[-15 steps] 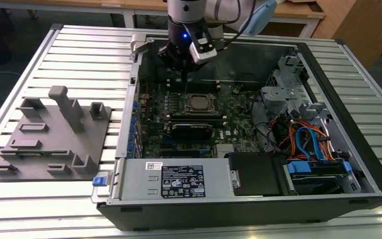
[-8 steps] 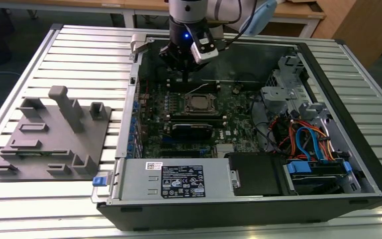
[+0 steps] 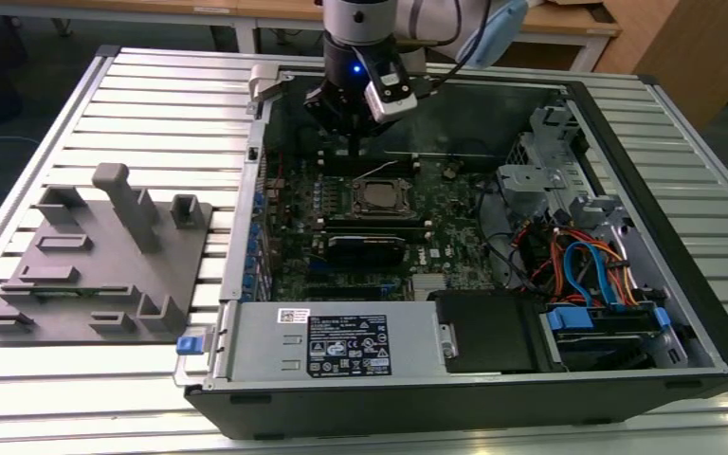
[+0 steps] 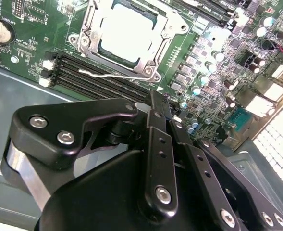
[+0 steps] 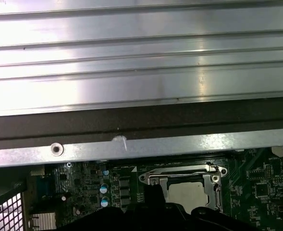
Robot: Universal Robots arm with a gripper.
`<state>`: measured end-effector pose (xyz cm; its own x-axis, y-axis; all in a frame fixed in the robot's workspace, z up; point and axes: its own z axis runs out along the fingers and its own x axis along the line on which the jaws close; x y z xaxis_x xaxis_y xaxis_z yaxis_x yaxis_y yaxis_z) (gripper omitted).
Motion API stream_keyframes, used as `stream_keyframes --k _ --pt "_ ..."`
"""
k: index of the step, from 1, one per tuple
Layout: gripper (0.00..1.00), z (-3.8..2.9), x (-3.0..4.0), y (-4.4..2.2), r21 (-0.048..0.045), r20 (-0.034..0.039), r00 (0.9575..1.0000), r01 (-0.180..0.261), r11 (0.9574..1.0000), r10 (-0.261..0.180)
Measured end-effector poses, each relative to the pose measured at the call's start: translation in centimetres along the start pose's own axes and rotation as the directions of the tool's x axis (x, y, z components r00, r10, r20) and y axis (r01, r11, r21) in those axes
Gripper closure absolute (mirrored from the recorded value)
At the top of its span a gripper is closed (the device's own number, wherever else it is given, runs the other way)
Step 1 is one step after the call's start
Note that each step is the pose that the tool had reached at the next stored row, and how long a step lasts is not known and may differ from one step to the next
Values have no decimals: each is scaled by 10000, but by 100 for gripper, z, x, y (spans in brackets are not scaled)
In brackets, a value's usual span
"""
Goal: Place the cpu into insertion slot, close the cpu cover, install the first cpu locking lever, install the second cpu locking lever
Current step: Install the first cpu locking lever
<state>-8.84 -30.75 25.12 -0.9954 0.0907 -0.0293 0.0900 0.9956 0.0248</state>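
Note:
The cpu (image 4: pixel 127 31) lies flat in the insertion slot (image 4: pixel 83 41) on the green board, its silver top showing through the window of the cpu cover (image 4: pixel 167 33), which lies down over it. A thin wire locking lever (image 4: pixel 107 74) stands loose beside the socket, next to the memory slots; in the exterior view this lever (image 3: pixel 377 170) sticks up above the cpu (image 3: pixel 379 196). My gripper (image 4: pixel 159 98) hovers above the board just beside the socket, on the lever's side, fingers shut with nothing held. In the exterior view the gripper (image 3: pixel 356 152) hangs over the far edge of the socket.
The open computer case (image 3: pixel 667 237) rests on a slatted metal table. Memory slots (image 4: pixel 98 79) run beside the socket. A power supply (image 3: pixel 338 341) and a drive bay with coloured cables (image 3: pixel 591 275) fill the near side. A grey fixture (image 3: pixel 99 265) sits at the exterior view's left.

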Motion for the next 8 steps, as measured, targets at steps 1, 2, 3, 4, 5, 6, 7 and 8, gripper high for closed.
stream_keyframes --k 1,2,3,4,5,6,7,8 --pt "90 2 -2 -3 -95 -9 10000 -11 10000 11" --pt "90 5 -3 -6 -206 -19 10000 -23 9998 22" --pt "90 8 -4 -10 -319 -28 10000 -35 9995 34" --pt "90 11 -6 -19 -393 -36 10000 -40 9992 39" --pt "90 15 -7 -29 -430 -39 10000 -42 9991 40" --pt "90 19 -8 -38 -467 -42 10000 -43 9989 42" --pt "90 23 -10 -48 -567 -52 10000 -48 9984 45" --pt "90 27 -14 -54 -704 -66 10000 -52 9975 48"
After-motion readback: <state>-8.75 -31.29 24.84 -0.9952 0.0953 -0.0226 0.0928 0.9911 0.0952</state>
